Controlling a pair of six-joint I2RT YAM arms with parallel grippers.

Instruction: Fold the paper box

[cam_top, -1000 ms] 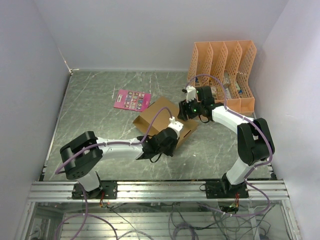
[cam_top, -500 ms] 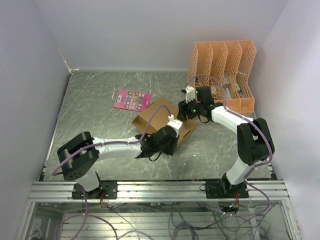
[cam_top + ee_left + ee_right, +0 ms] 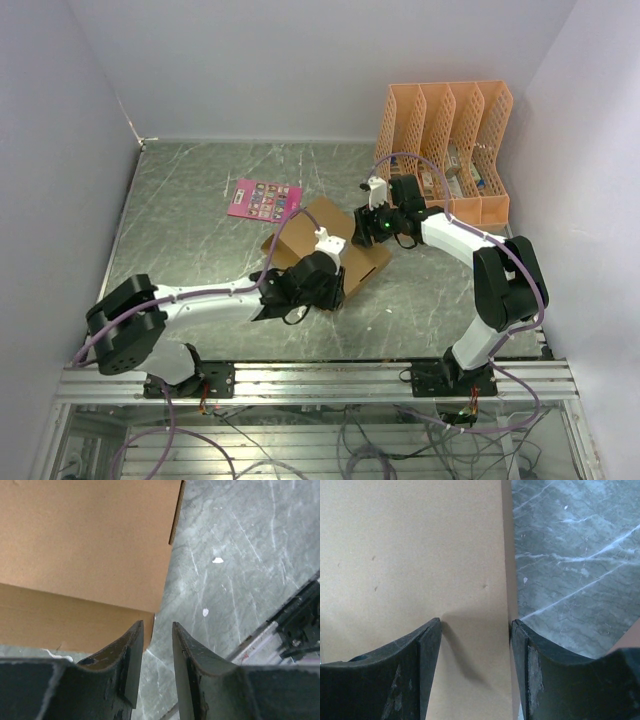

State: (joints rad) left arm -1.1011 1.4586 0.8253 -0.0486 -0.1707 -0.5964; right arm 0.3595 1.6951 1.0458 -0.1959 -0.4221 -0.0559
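i am looking down on a brown box (image 3: 358,263) lying near the middle of the table (image 3: 200,250), closed up into a shallow slab, with a pink card (image 3: 264,199) behind it to the left.

my left gripper (image 3: 158,626) is sitting low at the box's near corner. its jaws are parted by a narrow gap with nothing between them, and the cardboard is just ahead and to the left.

my right gripper (image 3: 476,622) is hanging over the far side of the top panel. its jaws are apart, one finger over the panel and the other at its edge, gripping nothing i can see.

to do this step well, i am judging that the right arm should be holding the panel down flat while the left one is backing off the corner, so the fold is not springing open.

compared with a second ago, the left jaws, which were shut, are now opening. the left arm is drawing back towards the left, and the box is barely shifting.
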